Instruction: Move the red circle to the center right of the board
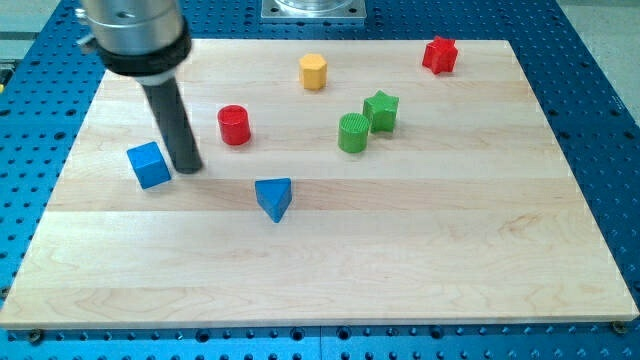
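The red circle [234, 125] is a short red cylinder standing on the wooden board [420, 260], left of the middle and toward the view's top. My tip [189, 167] rests on the board to the lower left of the red circle, with a small gap between them. It stands just right of the blue cube [149, 165], close to it or touching it.
A blue triangle [274, 198] lies below and right of the red circle. A yellow hexagon [313, 72] sits near the top middle. A green circle [353, 133] and a green star [381, 110] stand together at centre. A red star [439, 55] is at the top right.
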Controlling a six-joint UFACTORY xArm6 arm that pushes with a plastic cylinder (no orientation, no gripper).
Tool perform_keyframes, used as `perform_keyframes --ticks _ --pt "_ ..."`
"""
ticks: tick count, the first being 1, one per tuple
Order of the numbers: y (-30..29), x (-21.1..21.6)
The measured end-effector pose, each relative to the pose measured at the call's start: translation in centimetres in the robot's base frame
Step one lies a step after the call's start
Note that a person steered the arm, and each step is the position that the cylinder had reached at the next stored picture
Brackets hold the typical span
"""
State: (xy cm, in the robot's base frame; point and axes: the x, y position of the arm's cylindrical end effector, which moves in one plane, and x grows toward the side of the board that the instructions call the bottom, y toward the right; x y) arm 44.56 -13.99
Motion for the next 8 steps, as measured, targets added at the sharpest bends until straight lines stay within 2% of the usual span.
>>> perform_keyframes --ticks 1,2,3,4,5,6,8 --pt "-0.4 0.6" --pt "-6.0 0.3" --pt "-5.6 -3.5" --pt "-2.6 -8.3" --pt "6.0 -7.8" --pt "10.5 -3.2" --pt "10.5 0.6"
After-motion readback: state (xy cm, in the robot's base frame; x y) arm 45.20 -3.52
